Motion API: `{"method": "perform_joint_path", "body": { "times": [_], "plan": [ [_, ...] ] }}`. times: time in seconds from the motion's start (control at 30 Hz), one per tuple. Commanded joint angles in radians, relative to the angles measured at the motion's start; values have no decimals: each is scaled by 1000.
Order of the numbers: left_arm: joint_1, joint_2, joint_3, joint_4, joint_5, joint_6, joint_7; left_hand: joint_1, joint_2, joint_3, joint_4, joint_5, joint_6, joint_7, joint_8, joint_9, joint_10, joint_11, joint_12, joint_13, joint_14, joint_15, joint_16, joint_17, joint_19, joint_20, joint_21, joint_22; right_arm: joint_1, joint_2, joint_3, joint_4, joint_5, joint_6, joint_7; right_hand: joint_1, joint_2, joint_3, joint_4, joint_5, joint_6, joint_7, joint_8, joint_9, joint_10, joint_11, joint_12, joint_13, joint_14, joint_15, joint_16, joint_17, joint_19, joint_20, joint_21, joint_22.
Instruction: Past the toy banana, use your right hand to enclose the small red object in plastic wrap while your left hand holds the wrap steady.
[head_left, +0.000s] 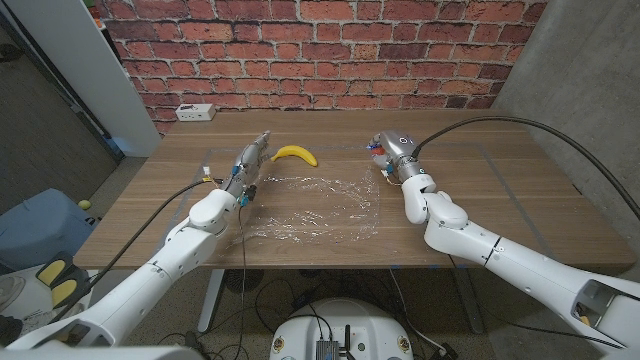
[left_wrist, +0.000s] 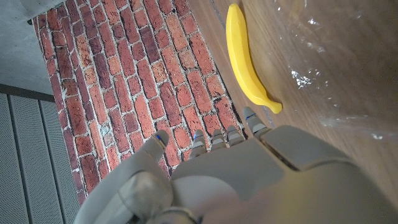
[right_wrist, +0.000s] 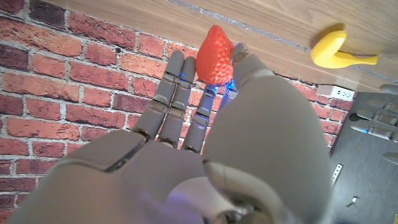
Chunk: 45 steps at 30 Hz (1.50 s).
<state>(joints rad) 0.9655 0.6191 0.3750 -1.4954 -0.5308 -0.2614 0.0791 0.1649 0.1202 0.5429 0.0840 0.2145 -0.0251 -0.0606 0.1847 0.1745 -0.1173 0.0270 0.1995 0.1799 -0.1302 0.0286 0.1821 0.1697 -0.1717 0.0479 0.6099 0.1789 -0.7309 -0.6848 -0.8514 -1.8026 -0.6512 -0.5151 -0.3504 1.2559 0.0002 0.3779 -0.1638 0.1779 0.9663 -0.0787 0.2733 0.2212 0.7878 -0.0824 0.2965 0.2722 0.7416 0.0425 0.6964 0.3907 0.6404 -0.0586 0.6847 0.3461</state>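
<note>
The right hand (right_wrist: 205, 155) pinches a small red toy strawberry (right_wrist: 214, 56) between its thumb and fingers (right_wrist: 177, 87) — the right wrist view shows the berry clearly, gripped at the fingertips. In the head view that hand sits above the table (head_left: 480, 190) just beyond the far right corner of the plastic wrap (head_left: 315, 208), and the berry appears only as a speck of red at the fingers.

The wrap lies spread on the wood between the two arms, crinkled and clear. The toy banana (head_left: 296, 153) lies just past its far edge, apart from both hands.

The left hand (head_left: 248, 165) reaches along the wrap's left side with its fingers stretched out straight and close together, holding nothing that I can make out — whether it touches the film is hard to tell. A white power strip (head_left: 196, 111) sits at the table's far left edge by the brick wall.
</note>
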Motion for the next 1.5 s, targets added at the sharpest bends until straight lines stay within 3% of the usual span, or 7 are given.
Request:
{"method": "perform_joint_path", "body": {
  "times": [0.03,0.07,0.17,0.4,0.63,1.13,1.5],
  "plan": [
    [63,45,-4,-93,72,24,72,12,5,3,-8,-2,1,0,-1,2,-4,3,2,4,-8,1,2,2,-36,-1,-3,5,-58,-33,23,-83,-60,73,40,163,156,-2,5,10,10,-4,-2,3,9,0,-2,3,131,-280,-6,258,-10,-115,10,6],
    [68,50,-5,-103,78,30,78,12,5,3,-9,-2,2,0,-1,2,-3,2,2,4,-8,0,1,2,-37,2,-4,5,-60,-33,23,-85,-67,77,46,163,156,-2,5,10,10,-4,-2,3,10,-1,-2,4,132,-280,-7,259,-11,-114,12,6],
    [84,60,-8,-125,96,38,97,14,5,3,-13,-4,4,-5,0,2,1,-1,3,4,-10,0,1,2,-55,52,-16,5,-68,-33,26,-92,-75,100,61,163,156,-3,6,10,11,-3,-3,3,9,-1,-3,5,132,-280,-8,261,-11,-116,16,6],
    [117,79,-16,-165,122,59,128,12,3,2,-14,-6,12,-6,2,2,9,-5,6,4,-13,1,0,3,-73,68,-26,6,-80,-27,39,-100,-78,149,96,163,157,-5,7,10,17,-3,-3,4,18,1,0,9,132,-280,-13,266,-15,-117,29,7],
    [153,114,-24,-228,167,107,169,5,0,-2,-13,-10,21,-13,3,2,19,-1,8,4,-5,36,4,4,-102,120,-44,8,-86,-15,42,-100,-87,193,118,163,157,-7,7,11,19,-3,-4,5,21,2,-1,12,134,-280,-16,270,-18,-118,38,8],
    [214,156,-46,-286,191,140,186,-1,-2,-4,-13,-13,42,-11,7,3,54,2,18,5,8,55,9,6,-114,134,-54,10,-104,10,39,-109,-92,259,162,162,155,-10,8,11,19,-2,-8,7,24,2,-4,17,134,-280,-25,279,-27,-121,60,8],
    [244,198,-54,-331,215,187,186,-3,-2,-3,-17,-15,46,-13,3,3,51,-1,12,6,48,73,18,7,-56,161,-39,12,-105,37,23,-88,-82,304,194,162,156,-12,8,12,21,-1,-11,8,24,3,-7,20,135,-280,-31,285,-33,-122,74,7]
  ]
}}
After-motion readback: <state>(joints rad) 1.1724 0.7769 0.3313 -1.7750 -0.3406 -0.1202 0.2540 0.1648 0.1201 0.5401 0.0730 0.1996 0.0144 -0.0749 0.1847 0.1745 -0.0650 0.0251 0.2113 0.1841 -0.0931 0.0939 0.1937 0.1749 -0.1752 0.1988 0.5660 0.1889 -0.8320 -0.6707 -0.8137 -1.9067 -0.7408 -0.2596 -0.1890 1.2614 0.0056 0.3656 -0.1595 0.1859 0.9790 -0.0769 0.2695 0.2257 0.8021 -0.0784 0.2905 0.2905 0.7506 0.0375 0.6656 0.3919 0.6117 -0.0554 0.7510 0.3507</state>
